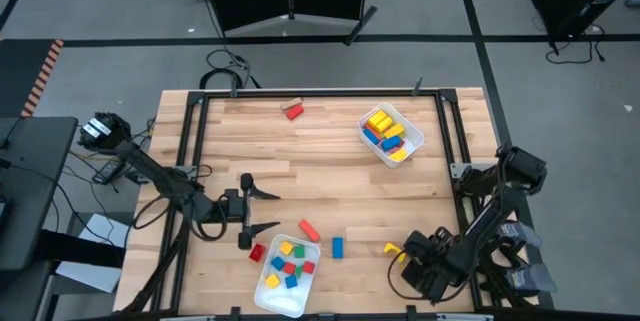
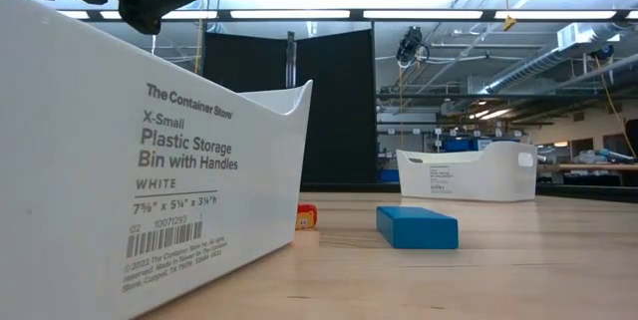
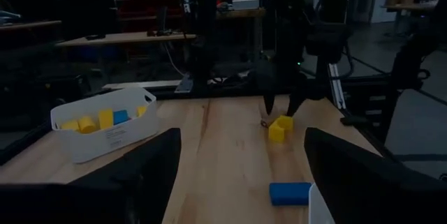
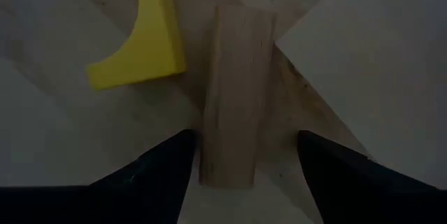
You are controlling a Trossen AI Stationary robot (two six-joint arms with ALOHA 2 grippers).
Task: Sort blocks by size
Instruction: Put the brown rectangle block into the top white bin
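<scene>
A yellow arch block (image 1: 392, 249) lies on the table near the front right; it also shows in the right wrist view (image 4: 140, 35) and the left wrist view (image 3: 278, 128). My right gripper (image 1: 406, 254) hangs open just beside it, fingers pointing down, and the arch lies outside the gap (image 4: 244, 175). My left gripper (image 1: 272, 211) is open wide and empty, level above the table at the front left. A blue block (image 1: 338, 248), a red block (image 1: 309, 229) and another red block (image 1: 257, 252) lie loose near the front tray (image 1: 270, 296).
The front white tray holds several small coloured blocks. A second white tray (image 1: 415, 141) at the far right holds yellow and blue blocks. A red block (image 1: 292, 111) lies near the far edge. In the low view, the near tray's wall (image 2: 150, 180) fills the left side.
</scene>
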